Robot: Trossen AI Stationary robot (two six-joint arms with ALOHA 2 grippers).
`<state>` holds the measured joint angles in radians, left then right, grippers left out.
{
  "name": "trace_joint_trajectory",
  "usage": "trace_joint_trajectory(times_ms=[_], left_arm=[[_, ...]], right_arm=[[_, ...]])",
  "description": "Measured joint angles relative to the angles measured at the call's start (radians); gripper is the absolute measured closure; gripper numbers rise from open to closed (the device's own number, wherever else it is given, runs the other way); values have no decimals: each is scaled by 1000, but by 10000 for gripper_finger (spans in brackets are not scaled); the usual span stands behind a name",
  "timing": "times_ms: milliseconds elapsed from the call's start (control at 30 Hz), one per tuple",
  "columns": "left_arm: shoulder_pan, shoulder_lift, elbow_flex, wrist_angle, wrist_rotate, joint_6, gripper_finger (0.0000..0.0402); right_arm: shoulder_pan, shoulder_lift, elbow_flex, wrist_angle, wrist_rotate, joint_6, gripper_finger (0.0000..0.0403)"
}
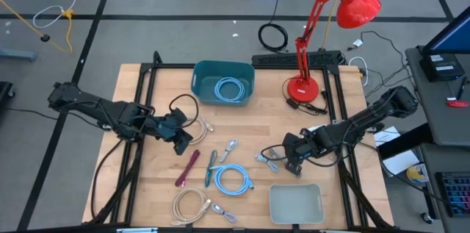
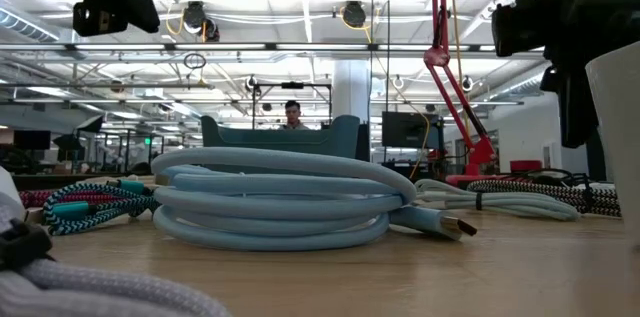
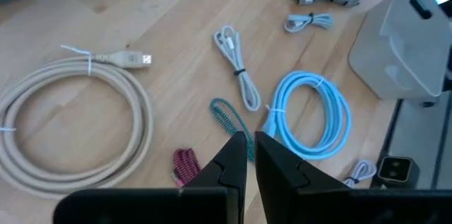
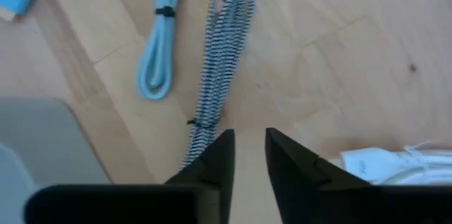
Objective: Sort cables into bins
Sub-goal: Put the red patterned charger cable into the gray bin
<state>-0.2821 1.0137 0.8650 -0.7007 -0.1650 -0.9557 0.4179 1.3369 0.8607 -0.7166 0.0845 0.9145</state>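
Observation:
My left gripper [image 1: 180,139] [image 3: 251,146] hovers shut over the table's left half, beside a beige coil [image 1: 192,126] [image 3: 70,125]. Ahead of it lie a maroon piece [image 1: 187,168], a teal piece [image 1: 211,167], a white piece [image 3: 236,68] and a light blue coil [image 1: 231,180] [image 3: 311,114]. My right gripper [image 1: 283,161] [image 4: 248,146] hangs slightly open above a grey braided piece [image 4: 219,61] and a pale folded piece [image 4: 159,40]. The dark teal tub [image 1: 198,90] at the far side holds a light blue coil [image 1: 231,90]. The pale grey tray [image 1: 296,203] sits at the near edge. A second beige coil [image 1: 189,205] rests near it.
A red desk lamp [image 1: 305,86] stands at the table's far right, its black cord trailing beside the base. My left arm's own black cord arches over its gripper. Bare wood lies between the tub and the cables. A person [image 2: 292,114] shows far behind the table.

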Motion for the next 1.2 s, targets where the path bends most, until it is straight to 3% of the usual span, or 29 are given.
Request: trace_joint_trajectory(times_ms=[300,600,767,1200], left_arm=[[-2,0,0,-10,3,-5,371],[-110,84,0,-172,63,-202,371],[-202,193,0,-121,108,-271,367],[-385,429,0,-6,217,-526,219]], right_arm=[[0,0,-2,19,-7,-10,260],[0,0,-2,20,-5,-10,258],[0,0,-2,32,-3,-10,261],[-33,0,-2,52,19,-58,263]])
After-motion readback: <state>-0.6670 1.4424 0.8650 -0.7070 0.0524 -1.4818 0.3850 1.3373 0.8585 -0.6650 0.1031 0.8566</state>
